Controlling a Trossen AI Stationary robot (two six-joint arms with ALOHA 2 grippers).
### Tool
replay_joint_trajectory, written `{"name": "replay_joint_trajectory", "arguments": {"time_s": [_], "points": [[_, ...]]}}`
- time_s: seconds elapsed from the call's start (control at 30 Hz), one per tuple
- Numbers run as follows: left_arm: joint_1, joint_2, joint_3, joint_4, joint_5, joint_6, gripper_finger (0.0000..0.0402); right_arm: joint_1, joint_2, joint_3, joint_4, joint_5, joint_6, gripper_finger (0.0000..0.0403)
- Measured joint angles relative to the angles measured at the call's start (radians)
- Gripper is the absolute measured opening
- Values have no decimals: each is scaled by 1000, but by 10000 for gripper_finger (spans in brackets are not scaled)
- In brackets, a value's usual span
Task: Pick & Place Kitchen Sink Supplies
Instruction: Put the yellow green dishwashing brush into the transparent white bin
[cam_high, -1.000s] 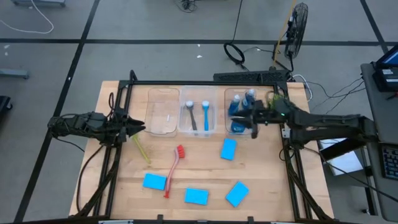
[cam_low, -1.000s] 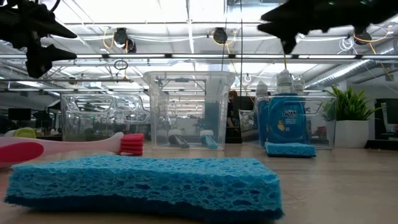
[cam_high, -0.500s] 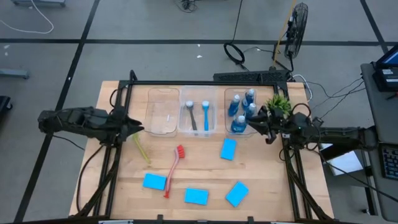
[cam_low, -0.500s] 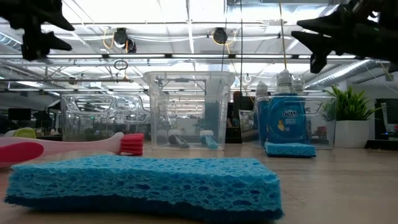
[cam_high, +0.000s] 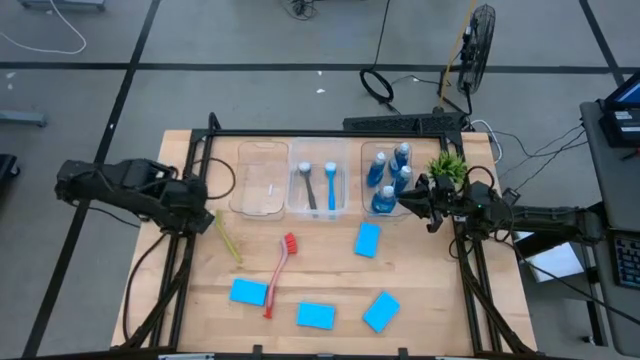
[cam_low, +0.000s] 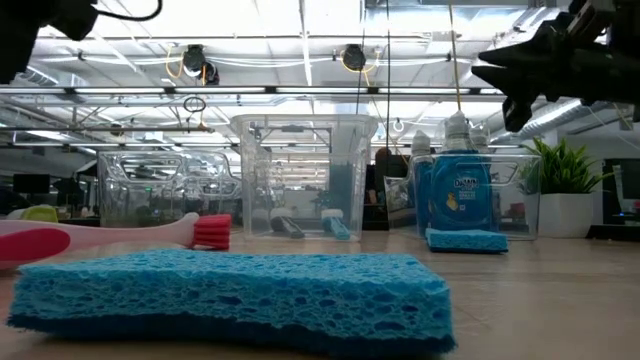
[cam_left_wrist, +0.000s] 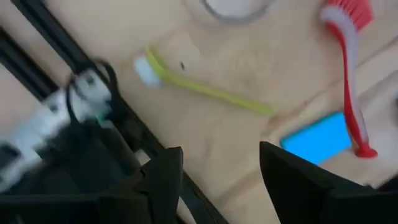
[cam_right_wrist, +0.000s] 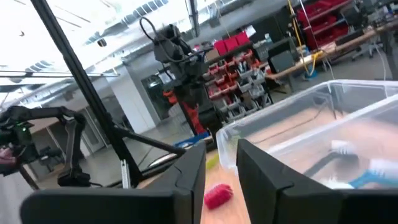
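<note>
Right arm (cam_high: 520, 212) pulled back from bottle bin (cam_high: 389, 178), empty

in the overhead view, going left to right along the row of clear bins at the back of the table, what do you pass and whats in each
Empty clear bin → middle bin holding the grey brush and blue brush → right bin holding four blue bottles → potted plant.

— From straight overhead we see the whole table (cam_high: 420, 300); where do we sit low?

— At tabletop height, right against a sponge (cam_low: 230, 295). Both views share the bins (cam_high: 318, 190) toward twelve o'clock.
</note>
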Motion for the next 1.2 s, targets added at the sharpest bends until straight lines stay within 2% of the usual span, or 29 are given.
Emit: {"name": "replay_joint_trajectory", "arguments": {"time_s": [0.17, 0.47, 0.73, 0.93, 1.2], "points": [[0, 72, -2, 27, 64, -77, 214, 0, -24, 11, -7, -3, -8, 73], [0, 178, -3, 89, 24, -147, 214, 0, -79, 32, -2, -57, -43, 75], [-8, 248, -20, 77, -1, -327, 214, 0, -130, 34, -1, -79, -15, 85], [-75, 249, -132, 121, 62, -486, 214, 0, -135, 34, -7, -83, 4, 86], [-204, 219, -320, 383, 51, -771, 214, 0, -135, 35, -9, -82, 4, 86]]}}
